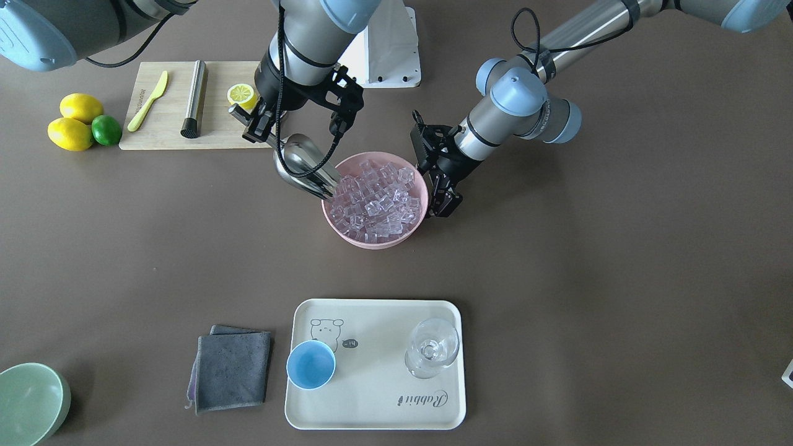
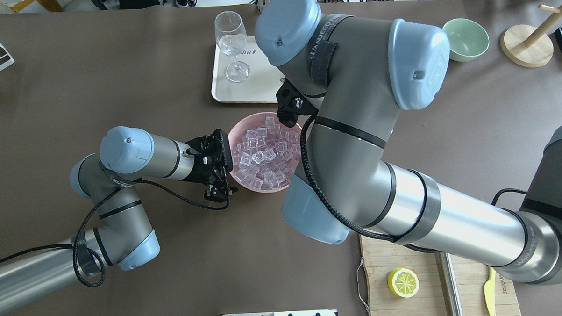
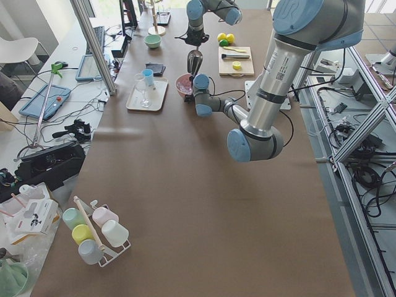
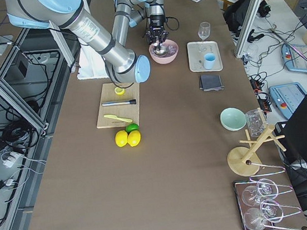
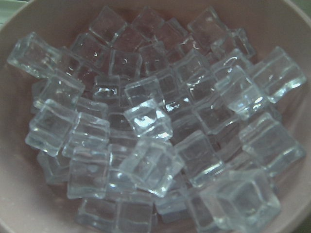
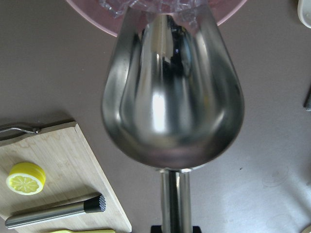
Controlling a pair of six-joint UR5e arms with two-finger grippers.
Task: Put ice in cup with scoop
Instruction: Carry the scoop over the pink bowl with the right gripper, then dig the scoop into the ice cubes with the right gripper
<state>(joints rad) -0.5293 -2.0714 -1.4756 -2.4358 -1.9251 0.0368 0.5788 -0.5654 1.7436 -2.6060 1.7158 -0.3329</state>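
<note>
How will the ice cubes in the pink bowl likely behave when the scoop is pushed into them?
The ice lies as loose, separate cubes heaped in the pink bowl, so it will probably shift and tumble aside rather than move as one lump. Its glassy, smooth faces suggest cubes may slide off the polished steel scoop easily.

Brown table (image 1: 619, 279), tiled floor (image 3: 378, 260) (daylit room)

The brown table (image 1: 619, 279) bears a pink bowl (image 1: 372, 245); beyond it, away from the robot, lie a tray (image 1: 372, 396) and a cloth (image 1: 232, 371).
</note>
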